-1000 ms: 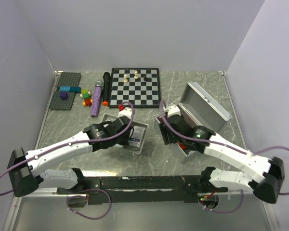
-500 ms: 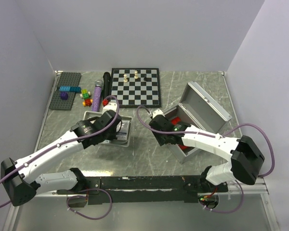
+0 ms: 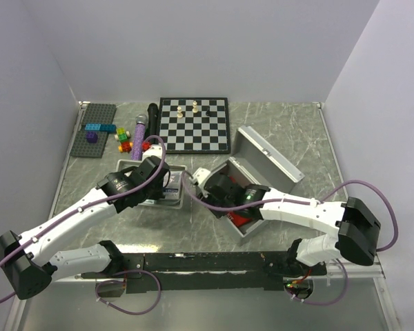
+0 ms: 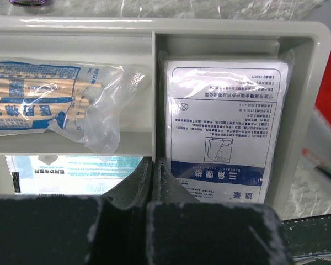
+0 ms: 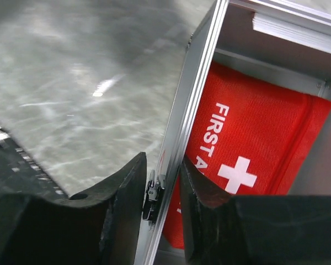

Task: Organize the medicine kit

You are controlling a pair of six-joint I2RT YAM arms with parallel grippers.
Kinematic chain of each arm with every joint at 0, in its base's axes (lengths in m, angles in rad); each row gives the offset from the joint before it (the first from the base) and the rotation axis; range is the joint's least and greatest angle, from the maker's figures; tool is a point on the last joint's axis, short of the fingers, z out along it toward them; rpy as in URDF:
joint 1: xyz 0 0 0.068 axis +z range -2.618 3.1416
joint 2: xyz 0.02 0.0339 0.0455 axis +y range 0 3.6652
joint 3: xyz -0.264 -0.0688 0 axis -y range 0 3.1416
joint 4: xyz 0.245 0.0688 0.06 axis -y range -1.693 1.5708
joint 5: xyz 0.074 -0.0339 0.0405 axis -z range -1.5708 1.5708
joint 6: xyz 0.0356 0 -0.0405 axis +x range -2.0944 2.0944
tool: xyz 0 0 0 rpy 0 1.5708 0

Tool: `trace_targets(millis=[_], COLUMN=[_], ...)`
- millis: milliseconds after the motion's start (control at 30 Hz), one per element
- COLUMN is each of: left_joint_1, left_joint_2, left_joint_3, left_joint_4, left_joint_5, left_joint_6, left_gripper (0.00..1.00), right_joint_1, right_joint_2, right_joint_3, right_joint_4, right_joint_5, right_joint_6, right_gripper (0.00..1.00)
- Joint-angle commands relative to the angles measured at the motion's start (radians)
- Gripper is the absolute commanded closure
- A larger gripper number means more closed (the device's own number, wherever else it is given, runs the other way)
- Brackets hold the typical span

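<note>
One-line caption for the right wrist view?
Right pincer straddles a wall of the open medicine kit, red FIRST AID pouch inside.

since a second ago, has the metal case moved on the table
Yes. The medicine kit has slid left and a little nearer; its open lid now sits closer to the right edge of the chessboard.

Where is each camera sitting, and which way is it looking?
Top: high behind the arm bases, looking down at the table; left arm and right arm show.
Left wrist: on the left arm, looking down into the grey tray; left tool at the bottom.
Right wrist: on the right arm, facing the medicine kit wall; right tool straddles it.
Shared: top and right wrist both show the red pouch.
</note>
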Motion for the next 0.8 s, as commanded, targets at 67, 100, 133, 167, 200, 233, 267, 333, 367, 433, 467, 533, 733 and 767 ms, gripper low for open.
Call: trace_targets(millis=[67, 100, 133, 167, 200, 233, 267, 333, 367, 433, 467, 533, 733, 767], left_joint_1=[0.008, 0.008, 0.007, 0.008, 0.008, 0.007, 0.008, 0.008, 0.007, 0.007, 0.007, 0.005, -0.088, -0.114], left_joint_2=[-0.011, -0.006, -0.005, -0.001, 0.000, 0.002, 0.003, 0.012, 0.015, 0.026, 0.035, 0.055, 0.143, 0.167], left_joint_3=[0.018, 0.022, 0.030, 0.039, 0.051, 0.067, 0.080, 0.117, 0.133, 0.163, 0.182, 0.220, 0.320, 0.337], left_joint_4=[0.027, 0.021, 0.015, 0.007, 0.001, -0.002, -0.005, -0.008, -0.007, 0.015, 0.018, 0.033, 0.076, 0.073], left_joint_5=[0.006, -0.002, -0.013, -0.020, -0.025, -0.030, -0.031, -0.025, -0.013, 0.022, 0.042, 0.094, 0.147, 0.142], left_joint_6=[0.028, 0.029, 0.032, 0.040, 0.052, 0.063, 0.074, 0.100, 0.116, 0.152, 0.164, 0.184, 0.196, 0.195], left_gripper=[0.99, 0.99, 0.99, 0.99, 0.99, 0.99, 0.99, 0.99, 0.99, 0.99, 0.99, 0.99, 0.99, 0.99], right_joint_1=[0.101, 0.102, 0.102, 0.101, 0.101, 0.099, 0.098, 0.098, 0.098, 0.098, 0.098, 0.099, 0.096, 0.096], right_joint_2=[0.041, 0.038, 0.027, 0.009, -0.020, -0.052, -0.080, -0.140, -0.176, -0.256, -0.319, -0.416, -0.658, -0.677], right_joint_3=[0.046, 0.056, 0.065, 0.075, 0.082, 0.090, 0.101, 0.130, 0.141, 0.145, 0.141, 0.125, 0.084, 0.081], right_joint_4=[0.057, 0.041, 0.028, 0.015, 0.006, -0.002, -0.018, -0.055, -0.077, -0.104, -0.109, -0.115, -0.098, -0.100], right_joint_5=[-0.068, -0.047, -0.027, -0.004, 0.010, 0.025, 0.037, 0.056, 0.062, 0.070, 0.074, 0.091, 0.099, 0.116], right_joint_6=[-0.047, -0.033, -0.021, -0.008, 0.007, 0.018, 0.024, 0.039, 0.044, 0.050, 0.050, 0.052, 0.053, 0.062], right_gripper=[0.50, 0.44, 0.38, 0.32, 0.27, 0.23, 0.21, 0.14, 0.11, 0.09, 0.09, 0.08, 0.06, 0.05])
